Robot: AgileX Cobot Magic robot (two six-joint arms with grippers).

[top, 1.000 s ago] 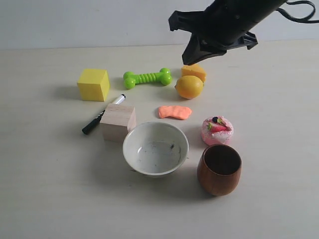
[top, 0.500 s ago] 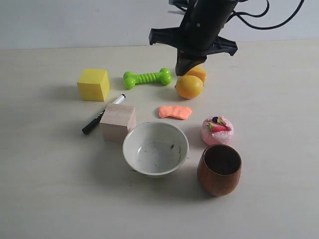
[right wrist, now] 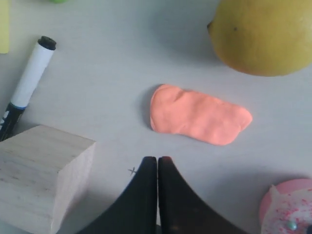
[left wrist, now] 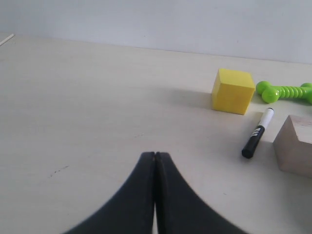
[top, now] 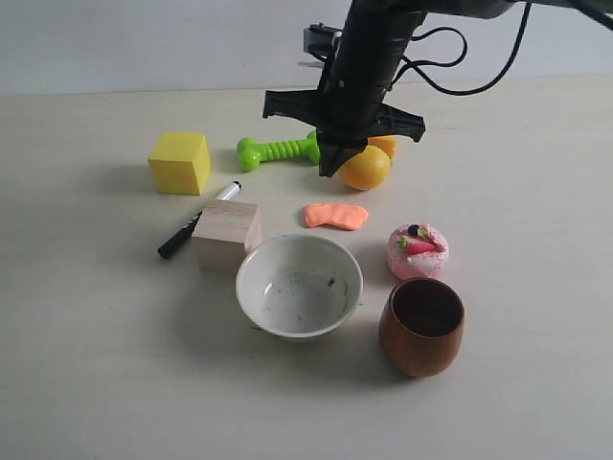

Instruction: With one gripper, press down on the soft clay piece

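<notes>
Exterior view: right gripper (top: 329, 167), a black two-fingered claw on a dark cabled arm, hangs tip-down near the yellow lemon (top: 369, 169), clear of the flat salmon-orange soft clay piece (top: 335, 216), which lies on the pale matte tabletop (top: 536, 211) between lemon and white ceramic bowl (top: 299, 286); plain whitish wall (top: 144, 43) behind. Step judged: approach, press not yet made. Left wrist view: left gripper (left wrist: 155, 163), fingers together, empty, above the tabletop. Right wrist view: fingers together, holding nothing; clay just ahead of the tips. Next: centre over the lump, lower straight.

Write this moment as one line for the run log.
right gripper: shut, hovering by soft clay piece, no contact | left gripper: shut
</notes>
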